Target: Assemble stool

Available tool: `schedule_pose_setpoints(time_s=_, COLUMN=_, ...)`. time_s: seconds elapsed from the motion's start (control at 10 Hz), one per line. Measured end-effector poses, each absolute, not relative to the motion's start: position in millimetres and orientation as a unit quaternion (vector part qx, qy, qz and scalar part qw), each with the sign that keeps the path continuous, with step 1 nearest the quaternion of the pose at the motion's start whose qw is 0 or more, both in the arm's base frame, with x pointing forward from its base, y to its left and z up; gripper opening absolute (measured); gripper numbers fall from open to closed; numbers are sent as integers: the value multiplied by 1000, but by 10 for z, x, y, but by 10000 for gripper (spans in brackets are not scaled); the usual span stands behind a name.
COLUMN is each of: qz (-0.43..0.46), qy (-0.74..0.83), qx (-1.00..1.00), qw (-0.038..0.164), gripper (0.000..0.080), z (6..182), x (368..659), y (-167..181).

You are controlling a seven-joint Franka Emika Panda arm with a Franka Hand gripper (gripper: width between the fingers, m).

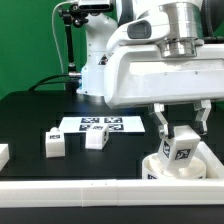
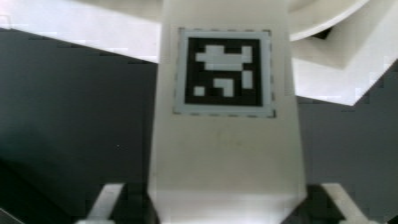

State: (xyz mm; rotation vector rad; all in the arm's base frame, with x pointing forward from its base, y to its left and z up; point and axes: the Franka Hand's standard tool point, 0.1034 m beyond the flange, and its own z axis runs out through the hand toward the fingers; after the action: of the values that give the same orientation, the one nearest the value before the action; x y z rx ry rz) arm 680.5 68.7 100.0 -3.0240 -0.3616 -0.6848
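One downward tool (image 1: pixel 180 133), tight around leg (image 1: pixel 181 152)

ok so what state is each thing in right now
end effector: shut on the held leg
held leg: upright, gripped, over the seat
seat: flat on the table, under that leg
loose leg nearer the seat: lying free, unattached
loose leg farther from the seat: lying free, unattached
marker board: flat on the table

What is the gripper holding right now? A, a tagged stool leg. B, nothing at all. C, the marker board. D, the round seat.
A: the gripper is shut on a white leg bearing a square tag, clamped on both sides, right by the round seat.
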Motion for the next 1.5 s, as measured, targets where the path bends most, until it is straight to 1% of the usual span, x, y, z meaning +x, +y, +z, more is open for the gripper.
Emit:
schedule_pose_setpoints(time_s=0.3, qz=-220, qy=-116, qx=-969, qw=10, gripper=337, z=1000, x=6804, y=683)
schedule_pose_setpoints(time_s=1.1, qz=-270, qy=-123, qx=-955, qw=3, gripper=337, z=1002, x=6791, y=653)
schedule_pose_setpoints(time_s=1.5, qz=-272, qy=-123, qx=-954, qw=3, gripper=337, z=1004, x=6788, y=659)
